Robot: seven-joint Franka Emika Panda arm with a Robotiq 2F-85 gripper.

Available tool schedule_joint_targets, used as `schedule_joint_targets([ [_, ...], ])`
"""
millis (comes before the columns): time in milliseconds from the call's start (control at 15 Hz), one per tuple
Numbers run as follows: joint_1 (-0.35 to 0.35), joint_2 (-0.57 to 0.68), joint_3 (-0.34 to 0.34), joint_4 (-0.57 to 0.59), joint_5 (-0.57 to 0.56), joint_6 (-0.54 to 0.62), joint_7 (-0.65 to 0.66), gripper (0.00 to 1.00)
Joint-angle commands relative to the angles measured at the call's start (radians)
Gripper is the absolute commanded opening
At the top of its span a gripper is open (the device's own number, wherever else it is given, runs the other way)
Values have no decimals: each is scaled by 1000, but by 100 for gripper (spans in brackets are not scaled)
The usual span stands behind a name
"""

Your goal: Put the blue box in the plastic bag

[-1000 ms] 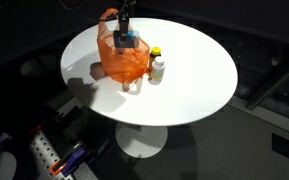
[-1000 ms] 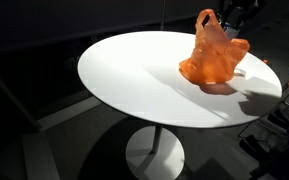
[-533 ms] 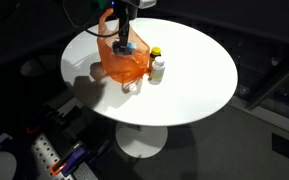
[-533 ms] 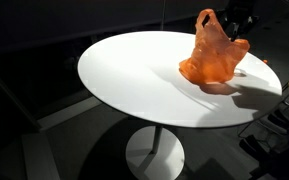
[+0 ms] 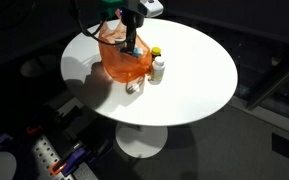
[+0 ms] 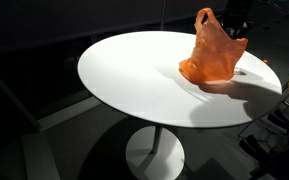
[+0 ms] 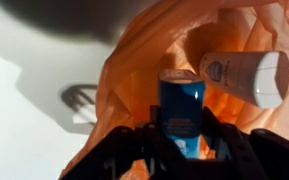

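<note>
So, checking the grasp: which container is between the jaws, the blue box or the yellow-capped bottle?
The blue box: gripped between the jaws inside the plastic bag, while the yellow-capped bottle stands outside it.

In the wrist view the gripper (image 7: 182, 142) shows only as dark, blurred fingers (image 7: 134, 152) cut off by the lower edge. They hide the bottom of the blue box (image 7: 182, 105), and they grip it. In an exterior view the plastic bag (image 6: 212, 58) hides the box and the fingertips. In an exterior view the white bottle (image 5: 159, 68) is too small for its label to be read.
</note>
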Motion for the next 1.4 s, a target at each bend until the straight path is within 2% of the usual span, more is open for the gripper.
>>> schedule_joint_targets([
  [0,-2,48,-11,66,10,7,-22,18],
  [533,10,123,-19,127,-2,41,-2,18],
  [800,10,139,-18,144,9,13,0,18],
  [867,8,137,-17,146,12,-1,-1,54],
  [933,7,132,-18,146,13,-13,-1,69],
  [1200,-6,83,-28,149,5,-114,-19,98],
  [1333,-14,49,-38,147,-4,-173,-36,100],
])
